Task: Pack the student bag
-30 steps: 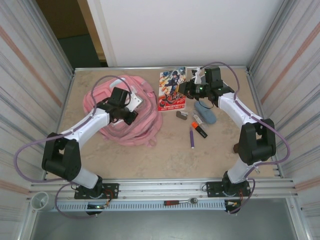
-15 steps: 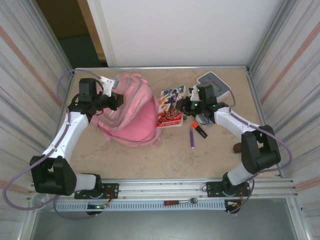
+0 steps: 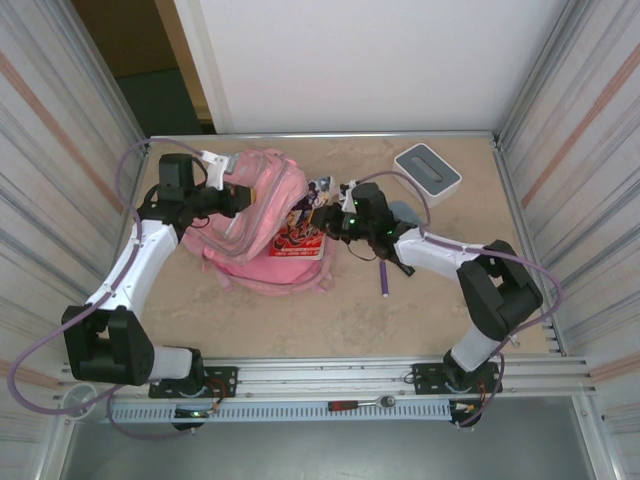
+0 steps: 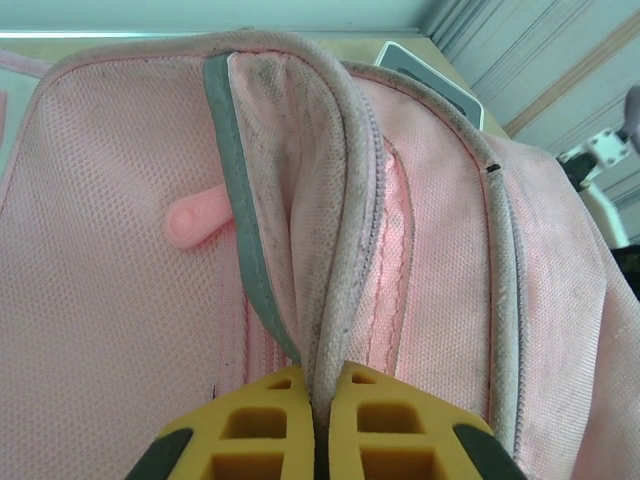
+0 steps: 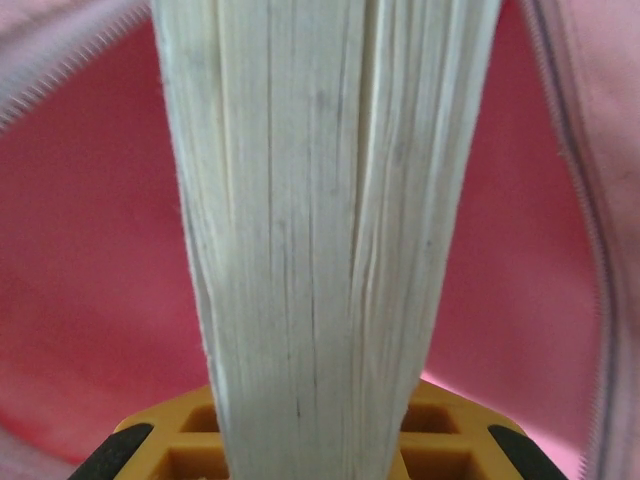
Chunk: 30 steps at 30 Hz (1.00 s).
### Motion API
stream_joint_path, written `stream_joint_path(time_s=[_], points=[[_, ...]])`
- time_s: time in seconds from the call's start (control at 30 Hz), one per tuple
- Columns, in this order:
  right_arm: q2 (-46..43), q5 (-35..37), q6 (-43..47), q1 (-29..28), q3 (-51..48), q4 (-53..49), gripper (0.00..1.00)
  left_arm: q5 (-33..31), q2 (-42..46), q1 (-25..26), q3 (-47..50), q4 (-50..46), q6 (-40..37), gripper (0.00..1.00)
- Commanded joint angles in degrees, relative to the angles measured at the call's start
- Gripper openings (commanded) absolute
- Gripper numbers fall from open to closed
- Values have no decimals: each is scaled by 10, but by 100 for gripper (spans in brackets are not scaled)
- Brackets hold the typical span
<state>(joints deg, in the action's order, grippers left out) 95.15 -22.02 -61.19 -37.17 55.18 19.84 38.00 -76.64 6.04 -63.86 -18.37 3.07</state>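
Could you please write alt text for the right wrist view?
The right pincer grips a thick book by its cream page edges, holding it in the open mouth of the student bag, whose pink lining surrounds it.

Beige stone-patterned surface (image 3: 250,320) carries the student bag (image 3: 265,255), lying between left tool (image 3: 236,196) and right tool (image 3: 324,220). White-and-grey box (image 3: 427,170) stands well behind the right tool. Purple pen (image 3: 383,281) lies to its right, nearer the bases.
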Motion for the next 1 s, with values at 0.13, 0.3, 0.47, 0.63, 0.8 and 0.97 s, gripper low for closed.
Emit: stream_joint_path(time_s=[0.13,0.3,0.47,0.63,0.8,0.97], points=[[75,104,-81,-52,38,166,2,53,3,-3,-32,72,9,0],[136,161,-102,-67,72,227,2,58,-2,-4,-28,76,16,0],[201,197,-116,-81,123,267,3,63,-8,-4,-30,78,26,0],[269,235,-113,-91,199,258,6,68,-9,-4,-25,87,34,0],[327,257,-108,-95,270,230,25,60,-9,-4,-25,88,37,0],[306,238,-64,-92,254,196,53,49,-7,-4,-25,88,39,0]])
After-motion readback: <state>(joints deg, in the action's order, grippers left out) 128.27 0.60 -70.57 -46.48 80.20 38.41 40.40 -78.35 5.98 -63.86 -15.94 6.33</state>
